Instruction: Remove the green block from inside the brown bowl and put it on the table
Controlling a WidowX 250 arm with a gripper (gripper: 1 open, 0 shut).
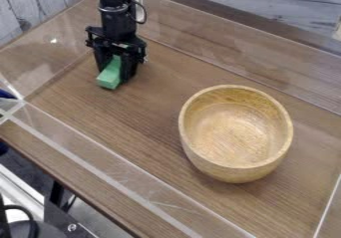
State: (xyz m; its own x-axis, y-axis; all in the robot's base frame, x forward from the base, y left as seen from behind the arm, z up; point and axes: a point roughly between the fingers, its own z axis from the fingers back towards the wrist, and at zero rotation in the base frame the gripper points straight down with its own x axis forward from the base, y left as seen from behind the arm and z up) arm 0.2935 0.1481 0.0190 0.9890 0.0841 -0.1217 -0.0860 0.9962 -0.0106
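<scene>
Nearest the camera runs the low clear acrylic wall (80, 147) that borders the broad brown wood-grain desk (147, 122); just beyond it, toward the right, sits the round light tan wooden bowl (236, 132) with its thick rim, and its hollow shows only bare grain, nothing inside. Further back and to the left, well apart from the bowl, the small bright green rectangular block (111, 76) is held just above the desk surface, not yet set down; the black hand (116, 63) points straight down over it with its fingers closed on the block's upper part. By my judgement the carrying is still to come and the lifting step is in hand; the next move calls for keeping the fingers closed on the block and lifting straight up so it is not dragged or tipped.
</scene>
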